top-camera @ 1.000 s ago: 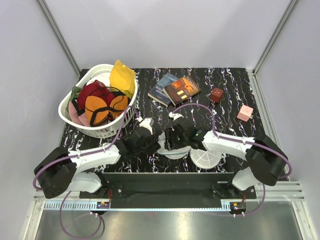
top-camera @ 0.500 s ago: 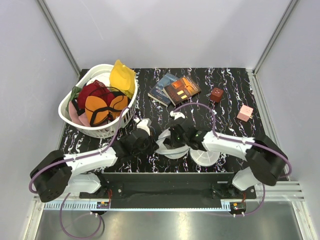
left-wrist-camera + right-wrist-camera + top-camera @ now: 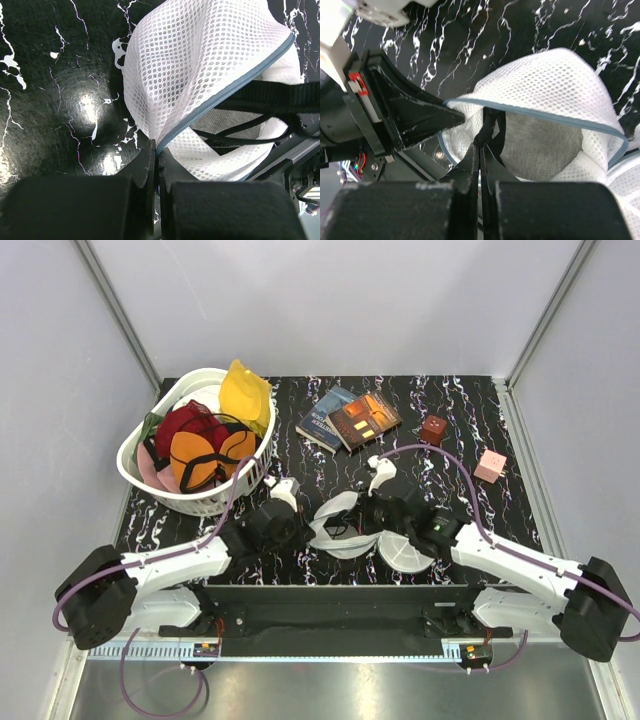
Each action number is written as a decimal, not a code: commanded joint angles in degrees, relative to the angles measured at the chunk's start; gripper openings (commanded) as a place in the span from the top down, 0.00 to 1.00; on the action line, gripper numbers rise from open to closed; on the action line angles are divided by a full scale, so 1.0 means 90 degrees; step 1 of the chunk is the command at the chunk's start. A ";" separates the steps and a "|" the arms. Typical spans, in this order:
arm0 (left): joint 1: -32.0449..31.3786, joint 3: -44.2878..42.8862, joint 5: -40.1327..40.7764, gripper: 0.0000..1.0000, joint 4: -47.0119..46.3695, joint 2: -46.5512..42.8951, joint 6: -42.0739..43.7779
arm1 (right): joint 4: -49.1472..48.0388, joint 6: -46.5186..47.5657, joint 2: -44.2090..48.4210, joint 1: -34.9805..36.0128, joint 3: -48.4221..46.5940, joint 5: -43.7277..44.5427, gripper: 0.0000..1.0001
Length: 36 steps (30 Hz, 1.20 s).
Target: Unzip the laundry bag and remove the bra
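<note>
Presently left gripper pinches laundry bag rim, bag spreading upper right; right gripper clamps bra strap inside opening.

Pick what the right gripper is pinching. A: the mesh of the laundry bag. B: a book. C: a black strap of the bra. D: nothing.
C: in the right wrist view the right gripper is shut on a thin black strap of the bra, at the mouth of the open laundry bag.

Left gripper pinches laundry bag; bra inside.
</note>
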State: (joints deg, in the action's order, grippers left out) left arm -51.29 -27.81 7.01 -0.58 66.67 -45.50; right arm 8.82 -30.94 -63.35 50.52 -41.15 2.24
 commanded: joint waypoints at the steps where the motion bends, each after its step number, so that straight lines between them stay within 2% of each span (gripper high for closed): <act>1: -0.0034 -0.0464 0.0227 1.00 -0.0053 0.0072 0.0065 | -0.0160 -0.0156 0.0242 0.0041 0.0119 -0.0532 1.00; 9: -0.0034 -0.0552 0.0384 1.00 0.0045 0.0297 0.0133 | 0.0141 -0.0234 0.1373 0.0050 -0.0125 -0.0308 1.00; 20: -0.0034 -0.0445 0.0433 1.00 0.0045 0.0248 0.0114 | 0.0914 0.0127 0.2097 0.0050 -0.1043 0.0492 1.00; 28: -0.0034 -0.0211 0.0530 1.00 0.0045 0.0160 0.0114 | 0.1207 0.0614 0.2030 0.0041 -0.1707 0.1274 1.00; 36: -0.0034 -0.0210 0.0589 1.00 0.0045 0.0219 0.0172 | 0.1471 0.1103 0.1444 0.0041 -0.2809 0.1489 1.00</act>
State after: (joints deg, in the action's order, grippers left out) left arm -51.31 -29.74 9.98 1.32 69.17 -44.99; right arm 22.46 -24.75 -48.75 50.61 -60.20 12.34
